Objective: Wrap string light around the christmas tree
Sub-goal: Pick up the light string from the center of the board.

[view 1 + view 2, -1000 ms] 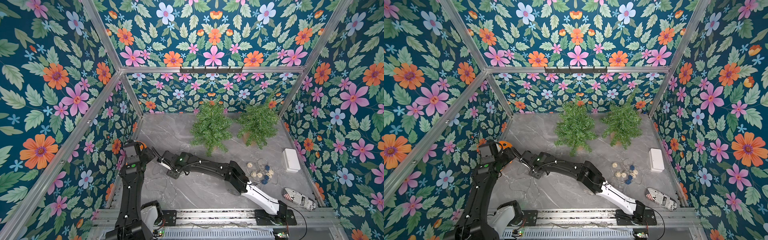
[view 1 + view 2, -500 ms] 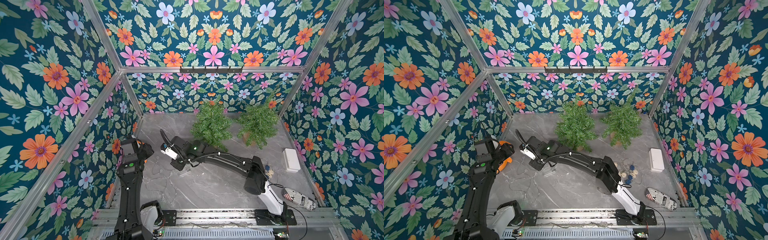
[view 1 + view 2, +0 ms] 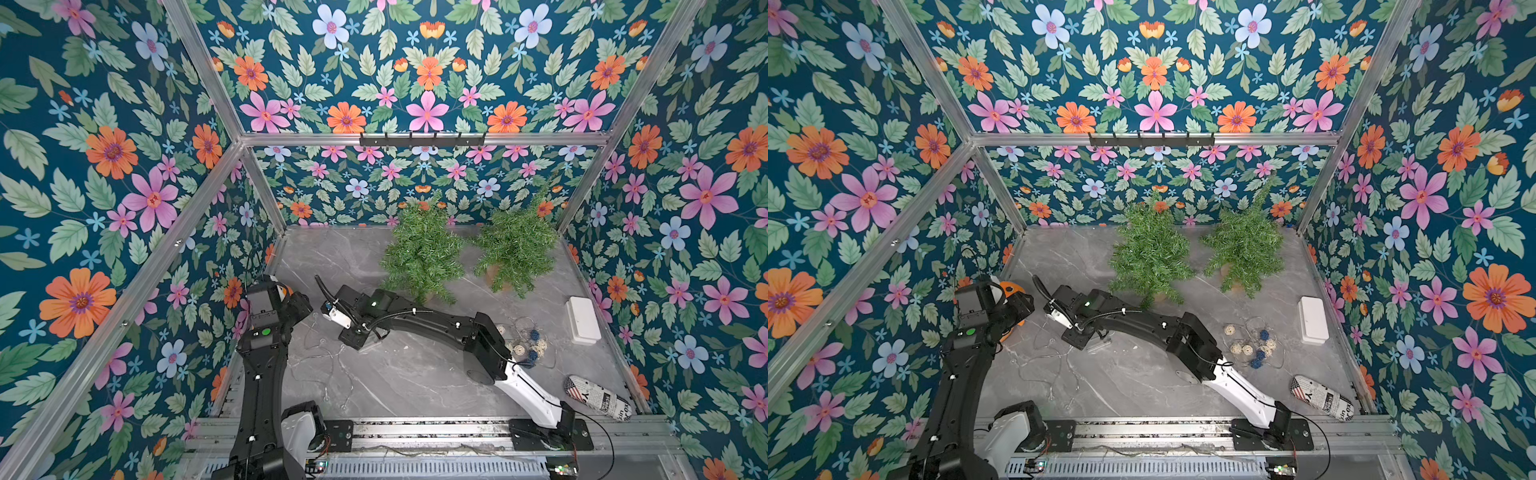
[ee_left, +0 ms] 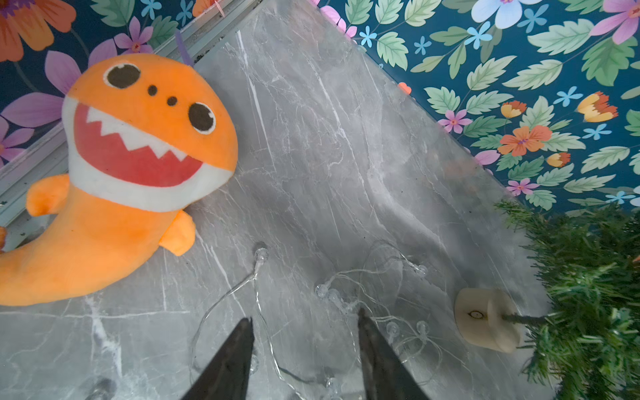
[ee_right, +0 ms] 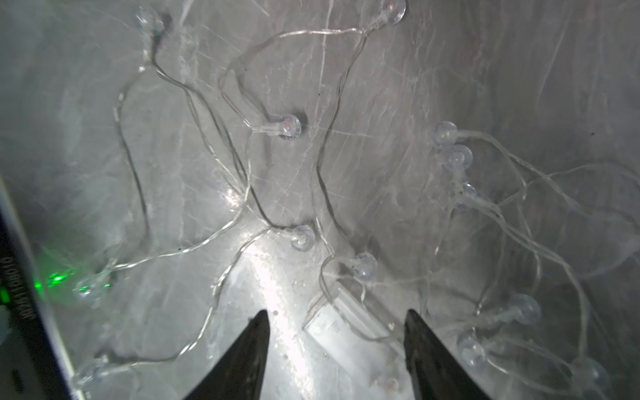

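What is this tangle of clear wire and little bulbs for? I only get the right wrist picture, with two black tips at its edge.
Observer: That is the string light, lying loose on the table. It is meant for a green tree at the back, where a second tree sits too. I see no wire on either.
Operator: Is the other arm busy?
Observer: The left gripper hangs open above another stretch of that wire, gripping nothing.
Operator: Anything else lying about?
Observer: An orange plush toy lies by the wall beside the left arm.
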Tool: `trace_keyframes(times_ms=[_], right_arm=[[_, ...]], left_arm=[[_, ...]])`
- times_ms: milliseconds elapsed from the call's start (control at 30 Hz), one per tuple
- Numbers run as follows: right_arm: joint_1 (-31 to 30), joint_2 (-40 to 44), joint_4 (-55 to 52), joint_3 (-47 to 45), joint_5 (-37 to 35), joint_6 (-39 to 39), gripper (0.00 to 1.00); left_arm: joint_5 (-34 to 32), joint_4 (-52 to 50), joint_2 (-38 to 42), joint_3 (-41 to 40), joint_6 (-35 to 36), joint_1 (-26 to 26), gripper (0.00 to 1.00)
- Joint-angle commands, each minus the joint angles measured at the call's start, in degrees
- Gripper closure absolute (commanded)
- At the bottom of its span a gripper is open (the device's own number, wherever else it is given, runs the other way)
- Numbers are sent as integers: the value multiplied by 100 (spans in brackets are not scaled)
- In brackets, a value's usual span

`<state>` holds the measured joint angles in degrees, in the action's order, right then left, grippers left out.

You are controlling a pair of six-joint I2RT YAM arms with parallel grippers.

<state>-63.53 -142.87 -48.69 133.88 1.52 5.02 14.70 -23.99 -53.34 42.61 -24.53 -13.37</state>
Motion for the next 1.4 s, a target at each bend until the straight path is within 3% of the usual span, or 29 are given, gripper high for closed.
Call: trace_keyframes(times_ms=[0,167,333,500,767,900,1000,1233,1367], right_arm=[[7,-208,-216,184,-21,303,41],[25,-456,-291,391,-96,426,52],[25,-197,-154,208,-25,400,82],[75,604,-88,-206,199,64,96],[332,2610,135,-1477,803,-767,97],[557,3320,157,-1889,889,-1205,97],[618,3761,190,-2087,903,-1425,98],[791,4727,455,-2835,727,-2048,98],[824,5304,439,-3089,656,-2119,98]], left_arm=[[24,130,16,-15,63,3,49],[56,162,25,-55,57,12,49],[68,175,52,-99,61,17,49],[61,85,59,38,104,14,49],[652,-167,182,555,322,249,50],[797,44,568,607,487,843,50],[723,465,1072,374,546,1350,49],[1307,1067,1584,-455,510,1955,52],[1246,1209,1891,-820,486,2346,54]])
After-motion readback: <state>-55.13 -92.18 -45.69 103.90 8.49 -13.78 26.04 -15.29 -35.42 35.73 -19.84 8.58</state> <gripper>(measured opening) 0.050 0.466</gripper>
